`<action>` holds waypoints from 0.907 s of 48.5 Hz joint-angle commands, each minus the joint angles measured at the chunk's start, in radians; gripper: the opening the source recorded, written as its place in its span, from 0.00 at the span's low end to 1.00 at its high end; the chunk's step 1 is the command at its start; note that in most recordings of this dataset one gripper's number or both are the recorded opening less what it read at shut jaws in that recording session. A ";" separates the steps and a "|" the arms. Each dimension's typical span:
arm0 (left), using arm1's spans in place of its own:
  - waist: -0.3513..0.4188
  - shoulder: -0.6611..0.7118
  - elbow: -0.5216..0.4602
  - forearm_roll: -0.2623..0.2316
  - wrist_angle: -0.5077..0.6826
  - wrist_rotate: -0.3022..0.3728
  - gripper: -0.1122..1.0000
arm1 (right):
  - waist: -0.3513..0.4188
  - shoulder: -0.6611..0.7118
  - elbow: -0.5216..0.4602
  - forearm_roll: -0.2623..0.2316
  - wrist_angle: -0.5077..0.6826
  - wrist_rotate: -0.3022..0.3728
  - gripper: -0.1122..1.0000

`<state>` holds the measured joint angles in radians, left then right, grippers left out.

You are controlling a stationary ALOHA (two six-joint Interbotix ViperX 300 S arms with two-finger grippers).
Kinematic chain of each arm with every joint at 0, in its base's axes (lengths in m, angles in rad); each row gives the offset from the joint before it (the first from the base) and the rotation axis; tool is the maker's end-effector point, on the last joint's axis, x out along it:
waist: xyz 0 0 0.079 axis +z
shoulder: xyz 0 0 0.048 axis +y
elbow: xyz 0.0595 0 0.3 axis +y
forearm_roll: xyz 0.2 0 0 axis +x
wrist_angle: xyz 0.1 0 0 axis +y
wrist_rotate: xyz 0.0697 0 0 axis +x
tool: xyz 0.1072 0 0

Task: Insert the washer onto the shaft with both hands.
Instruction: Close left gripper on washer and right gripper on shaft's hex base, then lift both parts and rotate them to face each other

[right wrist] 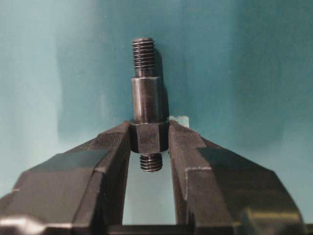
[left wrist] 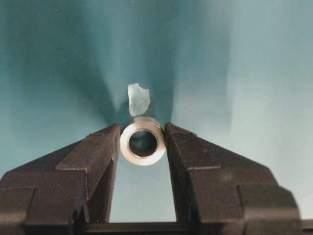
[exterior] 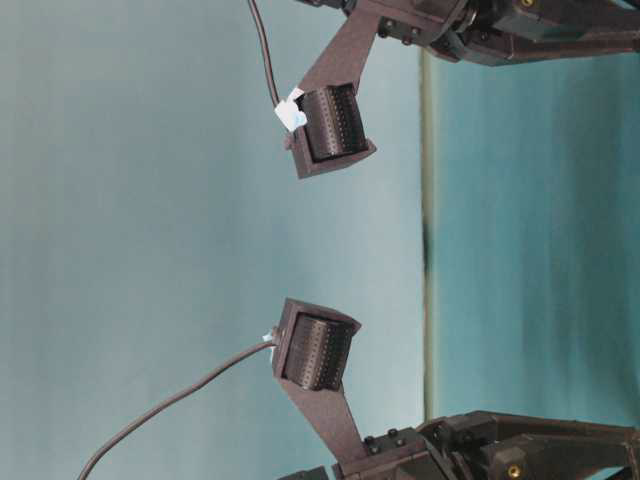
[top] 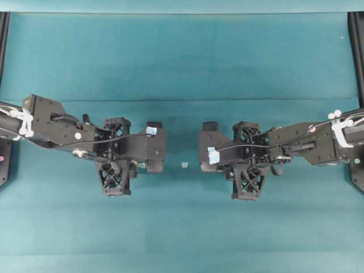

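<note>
1. Over the teal tabletop (top: 182,62), overhead view: both arms face each other across the middle with a clear gap between the tips. Left end effector (top: 149,165) and right end effector (top: 206,165) sit roughly level with each other.
2. Left end effector (left wrist: 143,142) is pinching the washer (left wrist: 143,143) by its rim, hole open toward the wrist camera. Right end effector (right wrist: 150,138) is clamped on the shaft (right wrist: 145,100) at its hex section; threaded narrow end sticks out past the tips, a short threaded stub points back between the fingers.
3. Step in hand, my read: bring the two parts together and thread the hole over the narrow end.
   - Line up the hole axis with the shaft axis before closing the gap; the washer looks slightly off-square, so correct tilt first.
   - Close slowly, one arm moving, the other fixed.
   - Don't loosen either grip until the washer is past the threads onto the smooth step.
4. View differences:
   - Overhead: shows gap and alignment of the arms, but both parts are hidden under the end effectors.
   - Table-level: shows the two fingertip pads apart; neither part is legible.
   - Wrist views: only ones showing the grips and part orientation, but not the other arm.
5. Small pale tape scrap (top: 184,165) lies on the tabletop between the tips, below the work; irrelevant.
</note>
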<state>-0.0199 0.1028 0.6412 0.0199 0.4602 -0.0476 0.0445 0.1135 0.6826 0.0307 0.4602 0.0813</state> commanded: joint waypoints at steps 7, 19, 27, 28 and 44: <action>-0.002 -0.015 -0.014 0.003 -0.006 0.002 0.43 | 0.020 0.008 -0.002 0.005 -0.002 -0.005 0.10; -0.002 -0.037 -0.006 0.002 -0.037 0.002 0.43 | 0.023 -0.018 0.000 0.005 -0.035 0.005 0.10; 0.000 -0.092 0.025 0.002 -0.097 0.002 0.43 | 0.023 -0.058 0.011 0.006 -0.075 0.009 0.10; 0.000 -0.098 0.026 0.003 -0.097 0.002 0.43 | 0.023 -0.063 0.012 0.008 -0.077 0.012 0.10; -0.009 -0.187 0.072 0.002 -0.189 0.002 0.43 | 0.023 -0.117 0.072 0.008 -0.235 0.120 0.10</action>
<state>-0.0230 -0.0522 0.7133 0.0199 0.3083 -0.0476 0.0660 0.0291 0.7470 0.0353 0.2761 0.1687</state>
